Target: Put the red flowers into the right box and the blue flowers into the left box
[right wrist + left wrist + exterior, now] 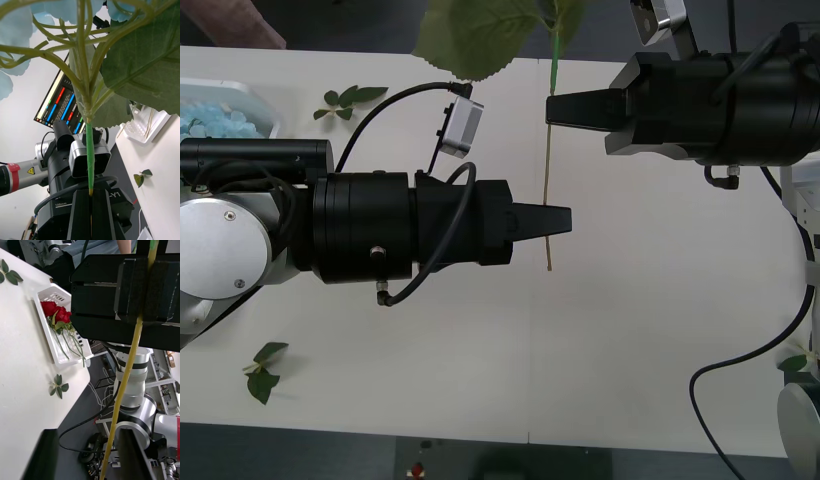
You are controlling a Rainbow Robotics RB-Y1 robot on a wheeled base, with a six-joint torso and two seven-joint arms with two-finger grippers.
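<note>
A white table [660, 340] is stretching under both arms. At its far left corner the left box [265, 110] is holding pale-blue blooms; a white slotted box [56, 348] at the table's other end is holding red flowers [56, 313], count unclear. The right gripper [552, 108] is pinching the stem of one blue flower [549, 190], its black fingers closed on it, big leaves rising above. The left gripper [565, 220] is sitting at the stem's lower end, fingers parted around it. At least four loose leaf sprigs [348, 100] are lying about.
</note>
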